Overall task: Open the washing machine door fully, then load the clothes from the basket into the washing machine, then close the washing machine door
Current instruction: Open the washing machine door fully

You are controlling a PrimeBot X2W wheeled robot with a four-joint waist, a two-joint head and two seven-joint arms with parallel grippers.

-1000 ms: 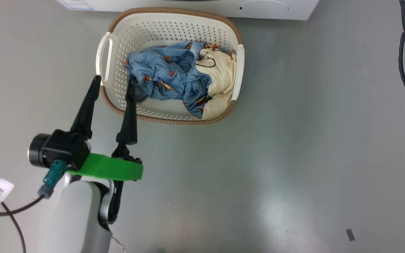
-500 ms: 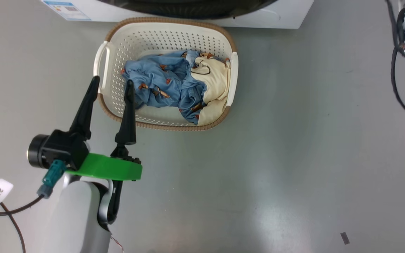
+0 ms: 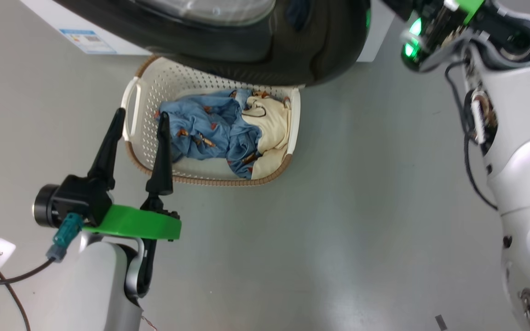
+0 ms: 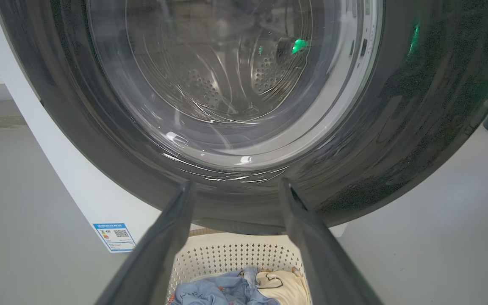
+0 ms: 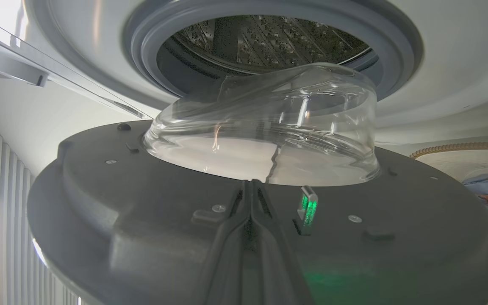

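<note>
Head view: door (image 3: 246, 59) overhangs the basket's (image 3: 219, 182) far rim, clothes (image 3: 200, 133) inside. Left gripper (image 3: 141, 113) gapes empty over its left rim.
Left wrist view: door only part-open.
Right wrist view: right gripper (image 5: 250, 184) is closed on nothing, against the door's inner face.
Opening is underway; next, likely, push it wider.

Far rim of the basket (image 3: 173, 85) behind the washing machine door (image 3: 265, 59), itself cropped at the top
</note>
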